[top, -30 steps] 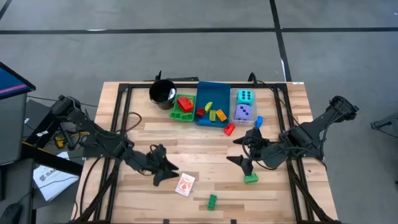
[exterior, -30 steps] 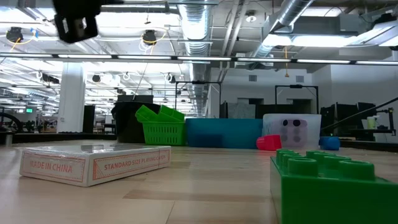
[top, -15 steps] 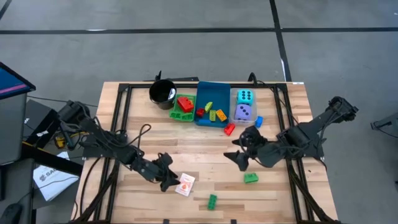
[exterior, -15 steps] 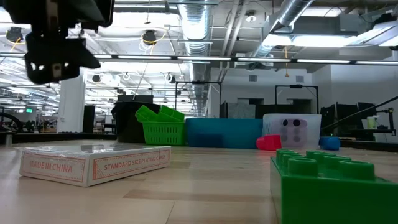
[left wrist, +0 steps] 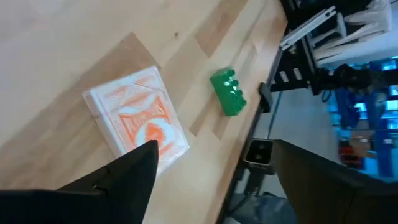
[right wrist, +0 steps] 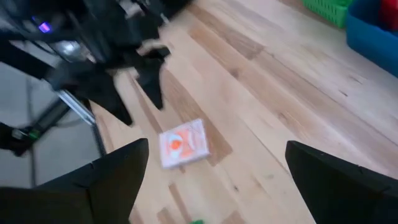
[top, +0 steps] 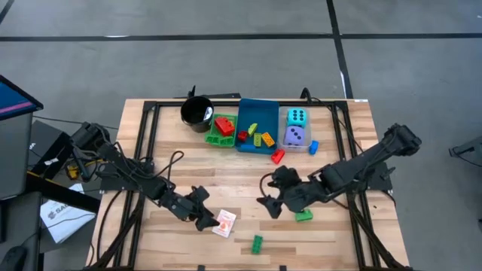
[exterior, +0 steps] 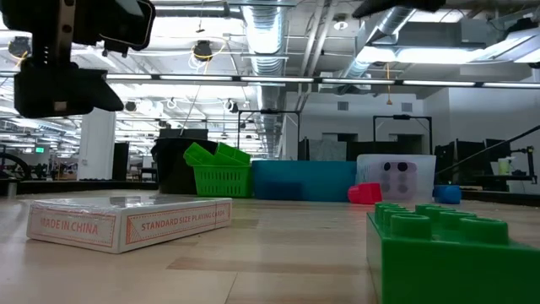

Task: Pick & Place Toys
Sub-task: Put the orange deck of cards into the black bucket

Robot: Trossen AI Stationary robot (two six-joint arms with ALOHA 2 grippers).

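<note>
The left gripper (top: 205, 219) now sits low at the near-left part of the table (top: 248, 175), just beside the white card pack (top: 224, 223); a second ago it was higher and farther from the pack, and it has come down and toward it. Its fingers stand apart, with nothing between them, and in the left wrist view the card pack (left wrist: 140, 122) lies flat just ahead of the fingertips, with a green brick (left wrist: 227, 93) a little beyond it near the table edge.

The right gripper (top: 269, 197) has swung leftward from where it was a second ago, leaving the other green brick (top: 303, 215) just beside it on the wood. Its fingers are spread wide and empty. From its wrist view the card pack (right wrist: 183, 143) shows between the two fingers, farther off.

The cyan die (top: 296, 117) and purple die (top: 295, 136) sit unmoved in the clear tray, well away from both grippers, near the blue tray (top: 258, 106) and black cup (top: 196, 112).
</note>
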